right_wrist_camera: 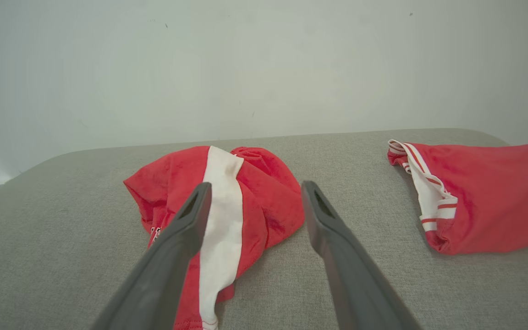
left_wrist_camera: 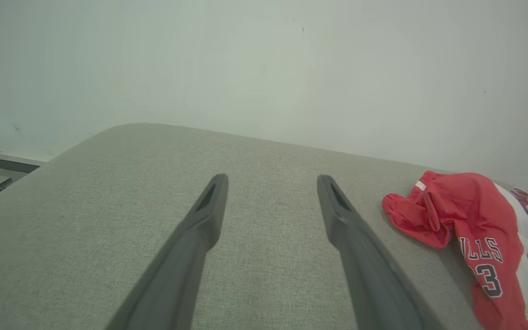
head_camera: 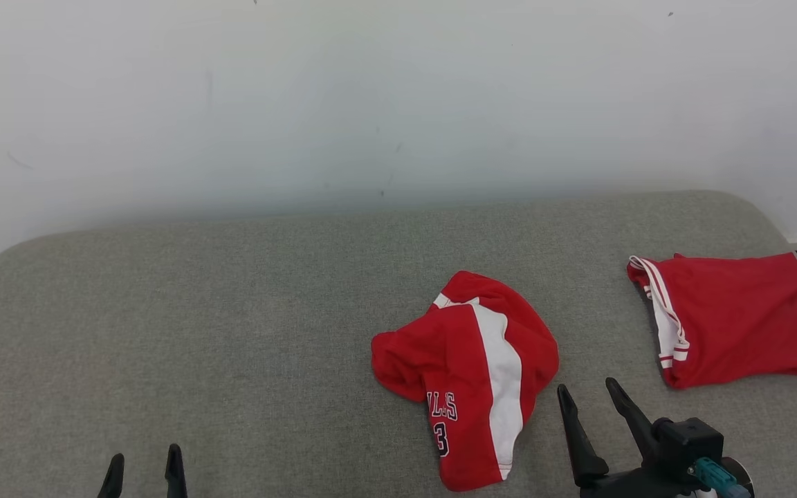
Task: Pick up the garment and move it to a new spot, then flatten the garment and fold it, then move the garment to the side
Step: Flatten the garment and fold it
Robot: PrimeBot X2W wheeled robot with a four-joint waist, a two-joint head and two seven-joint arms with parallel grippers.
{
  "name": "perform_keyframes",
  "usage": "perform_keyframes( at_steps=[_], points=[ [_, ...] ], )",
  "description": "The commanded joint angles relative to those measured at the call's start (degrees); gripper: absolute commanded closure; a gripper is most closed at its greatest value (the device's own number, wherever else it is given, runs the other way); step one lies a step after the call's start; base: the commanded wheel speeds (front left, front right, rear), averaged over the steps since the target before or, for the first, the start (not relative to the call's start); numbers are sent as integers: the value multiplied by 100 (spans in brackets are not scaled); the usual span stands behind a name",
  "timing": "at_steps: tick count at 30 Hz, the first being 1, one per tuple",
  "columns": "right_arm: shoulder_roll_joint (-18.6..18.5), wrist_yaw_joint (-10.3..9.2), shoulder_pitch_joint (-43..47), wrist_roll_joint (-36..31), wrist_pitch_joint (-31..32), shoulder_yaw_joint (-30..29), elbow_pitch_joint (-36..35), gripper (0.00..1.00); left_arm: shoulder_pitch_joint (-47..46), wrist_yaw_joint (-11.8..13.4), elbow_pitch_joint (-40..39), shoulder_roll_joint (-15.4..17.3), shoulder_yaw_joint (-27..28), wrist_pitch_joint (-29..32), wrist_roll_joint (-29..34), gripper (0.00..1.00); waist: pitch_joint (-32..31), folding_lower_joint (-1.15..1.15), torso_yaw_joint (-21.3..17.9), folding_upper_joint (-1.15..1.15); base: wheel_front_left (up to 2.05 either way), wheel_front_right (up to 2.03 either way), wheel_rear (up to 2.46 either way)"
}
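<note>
Head view has the left gripper (head_camera: pixel 145 453) low at the grey cushion's (head_camera: pixel 232 311) near edge, fingers spread and empty, well apart from the garment (head_camera: pixel 468 366). The right gripper (head_camera: pixel 586 384) hovers just beside the garment's right side, fingers likewise spread, holding nothing. Red with a white stripe and dark lettering, the garment lies crumpled right of the cushion's middle. Another red piece (head_camera: pixel 744 318) lies at the right edge.

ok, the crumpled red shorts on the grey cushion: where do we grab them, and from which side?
Pinch the puffed-up fold along the right edge of the crumpled shorts, probably coming in from the right with the open right hand, which sits just beside it. That bunch stands off the cushion; the printed leg lies flat.
</note>
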Motion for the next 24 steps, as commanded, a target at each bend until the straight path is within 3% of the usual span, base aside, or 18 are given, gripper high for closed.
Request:
perform_keyframes(
  at_steps=[1, 15, 24],
  points=[
    [5, -15, -51, 45, -21, 7, 8, 0, 59, -34, 33, -23, 45, -13, 44, 0, 5, 0, -6, 0, 0, 0, 0],
    [6, -15, -69, 99, -42, 49, 39, 0, -73, -163, 194, -129, 167, -13, 187, 0, 59, 0, -74, 0, 0, 0, 0],
    [5, -15, -169, 147, -59, 176, 36, 0, -505, -319, 282, 89, 90, 247, 156, 0, 214, 0, -308, 0, 0, 0, 0]
  ],
)
